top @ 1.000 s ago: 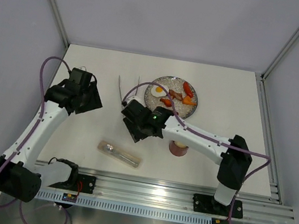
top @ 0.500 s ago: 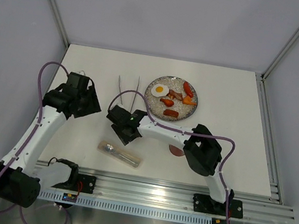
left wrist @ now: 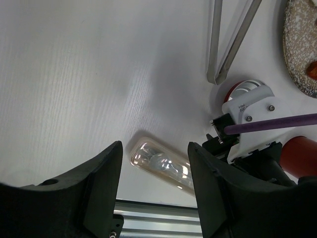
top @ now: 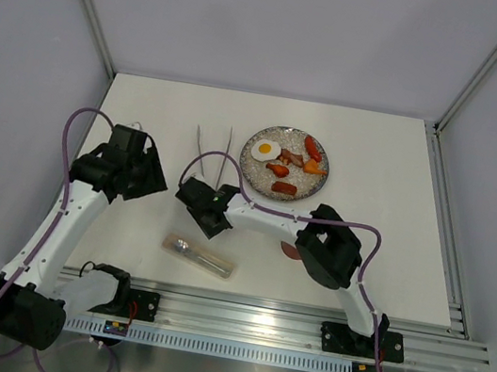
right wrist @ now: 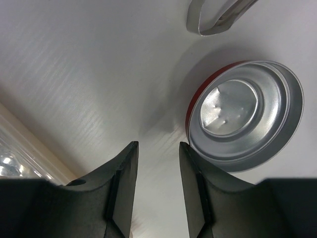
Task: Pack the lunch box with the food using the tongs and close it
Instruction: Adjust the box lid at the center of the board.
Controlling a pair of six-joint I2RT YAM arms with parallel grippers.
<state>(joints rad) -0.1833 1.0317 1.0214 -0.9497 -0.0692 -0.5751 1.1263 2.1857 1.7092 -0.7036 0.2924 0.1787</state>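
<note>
**Tongs and loose lid crowd the right pincer**

The right pincer [right wrist: 157, 147] hangs low over the desk [right wrist: 74, 64] with its jaws apart and only bare surface between them. The left pincer [left wrist: 154, 148] is likewise spread and empty, off to the side.

Just beside the right pincer lies the lid [right wrist: 245, 114], and just past that the joined end of the tongs [right wrist: 213, 22]. That closeness looks like the trouble. A descent aimed at the tongs could clip the lid's rim and send it skating. The tongs lie flat, so the fingers may slide over the thin metal or shove it away instead of getting under it. The lunch box [left wrist: 299, 154] stands close under the right arm's elbow, and a wide swing of that arm could tip it.

The tongs are slim and silver, two narrow strips forming a V that opens toward the far side of the desk. The lid is upside down, red at the rim, its shiny stepped metal inside facing up. The lunch box is red and open.

On a speckled plate [top: 260, 171] beyond the tongs, well apart from the lunch box, wait the fried egg [top: 265, 150], the sausages [top: 284, 188] and the shrimp [top: 314, 168]. A clear spoon case [top: 199, 256] lies near the front.
</note>
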